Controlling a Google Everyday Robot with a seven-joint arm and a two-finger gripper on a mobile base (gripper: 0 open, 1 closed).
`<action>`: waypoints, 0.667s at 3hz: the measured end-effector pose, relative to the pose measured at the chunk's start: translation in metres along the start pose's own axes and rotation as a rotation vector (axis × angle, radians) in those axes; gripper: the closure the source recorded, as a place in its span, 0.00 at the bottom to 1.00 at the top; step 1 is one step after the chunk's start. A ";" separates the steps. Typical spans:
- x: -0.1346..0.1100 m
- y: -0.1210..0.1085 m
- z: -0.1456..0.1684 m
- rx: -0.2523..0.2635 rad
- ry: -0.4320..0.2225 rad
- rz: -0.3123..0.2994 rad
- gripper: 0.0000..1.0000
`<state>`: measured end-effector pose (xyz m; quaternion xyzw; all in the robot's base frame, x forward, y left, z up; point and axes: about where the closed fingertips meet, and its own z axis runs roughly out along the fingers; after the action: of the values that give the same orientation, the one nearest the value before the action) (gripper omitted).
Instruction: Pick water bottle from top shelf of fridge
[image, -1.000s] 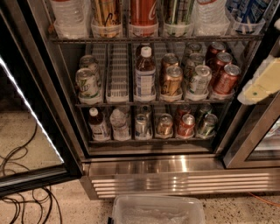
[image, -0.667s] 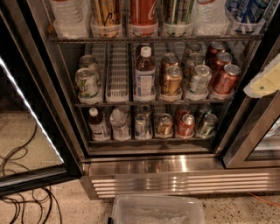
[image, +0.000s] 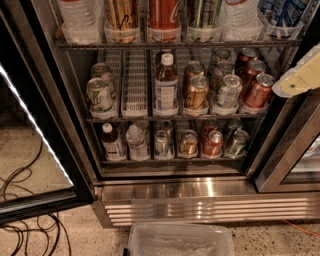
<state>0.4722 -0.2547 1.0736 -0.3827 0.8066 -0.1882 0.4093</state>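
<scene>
The fridge (image: 200, 192) stands open in front of me. Its top shelf (image: 175, 45) runs across the top of the view, fronted by clear lane cups. Only the lower parts of what stands on it show. A clear ribbed water bottle (image: 77, 20) stands in the far-left lane and another (image: 241, 17) in the fifth lane; their caps are out of view. A blue-and-white labelled container (image: 282, 12) stands at the far right. My gripper (image: 296, 80), a pale cream shape, enters from the right edge, below the top shelf and in front of the door frame, apart from the bottles.
Cans fill the other top lanes. The middle rack holds cans and a brown-liquid bottle (image: 165, 82); the lowest rack holds cans and small bottles. The glass door (image: 35, 150) hangs open at the left. Cables (image: 25, 230) lie on the floor. A clear bin (image: 180, 240) sits below the grille.
My gripper has drifted a little up along the right edge of the view. Nothing in the fridge has moved.
</scene>
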 end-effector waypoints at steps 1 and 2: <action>-0.021 -0.006 0.007 0.042 -0.069 0.022 0.00; -0.055 -0.012 0.019 0.095 -0.204 0.110 0.00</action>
<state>0.5136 -0.2203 1.0983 -0.3354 0.7707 -0.1636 0.5165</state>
